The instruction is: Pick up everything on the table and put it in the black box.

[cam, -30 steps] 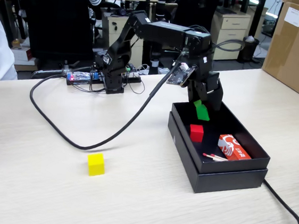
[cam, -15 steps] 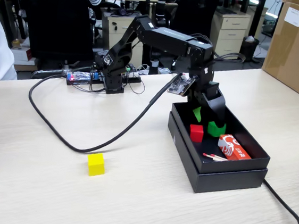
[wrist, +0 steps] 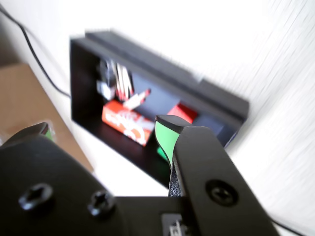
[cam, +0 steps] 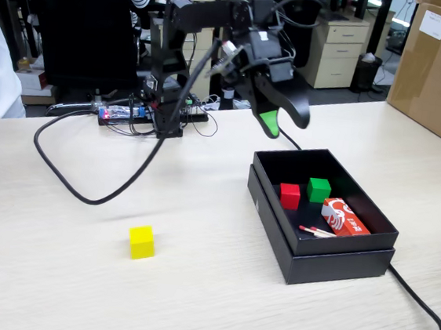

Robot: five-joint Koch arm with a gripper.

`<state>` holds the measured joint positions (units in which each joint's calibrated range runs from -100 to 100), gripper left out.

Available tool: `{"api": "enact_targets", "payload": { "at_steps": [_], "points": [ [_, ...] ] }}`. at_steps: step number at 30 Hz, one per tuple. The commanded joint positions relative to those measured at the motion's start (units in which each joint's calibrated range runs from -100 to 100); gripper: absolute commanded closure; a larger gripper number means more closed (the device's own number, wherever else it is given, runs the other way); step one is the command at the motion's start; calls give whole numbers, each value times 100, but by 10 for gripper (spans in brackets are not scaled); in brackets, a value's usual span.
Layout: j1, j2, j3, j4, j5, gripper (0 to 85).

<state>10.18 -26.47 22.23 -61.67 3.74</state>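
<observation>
Nearest the front edge of the pale beige wood-grain tabletop [cam: 51, 273], in the fixed view, sits the small yellow cube [cam: 141, 242], alone on bare laminate and well apart from everything else; my wrist view does not take it in.

Further back and to the right lies the shallow matte black cardboard box with its stepped double rim [cam: 337, 260]. Inside it, the fixed view shows the small red cube [cam: 289, 195] and the small green cube [cam: 319, 189] just beside each other toward the far end, with the orange-red and white printed packet [cam: 344, 217] to their right and thin red-tipped sticks [cam: 316, 231] near the front wall. My wrist view, blurred, shows the same box [wrist: 211, 98] from the other side: the packet [wrist: 125, 123] and sticks [wrist: 123, 81] are clear enough, the red cube [wrist: 181, 113] peeps out past my finger, and a sliver of green below it may be the other cube, though I cannot be sure.

My pincer [cam: 283, 118] hangs above the tabletop, behind the box's far left corner, spread apart and holding nothing. Its green-padded fingers take up the lower part of the wrist view.

A thick black cable [cam: 83, 192] loops across the tabletop on the left. At the far right stands a big brown cardboard carton [cam: 439, 70].
</observation>
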Motion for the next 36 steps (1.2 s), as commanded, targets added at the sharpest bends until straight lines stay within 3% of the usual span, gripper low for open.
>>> {"api": "enact_targets", "payload": {
  "at_steps": [1, 10, 15, 33, 36],
  "points": [
    [-361, -835, -11, -14, -376, 412],
    [-1411, -629, -718, 12, -869, 372],
    [-1910, 1127, -373, 305, -1128, 372],
    [-1973, 4512, 1494, 305, -1201, 386],
    [-1939, 4753, 1594, 305, -1206, 462]
  ]
}}
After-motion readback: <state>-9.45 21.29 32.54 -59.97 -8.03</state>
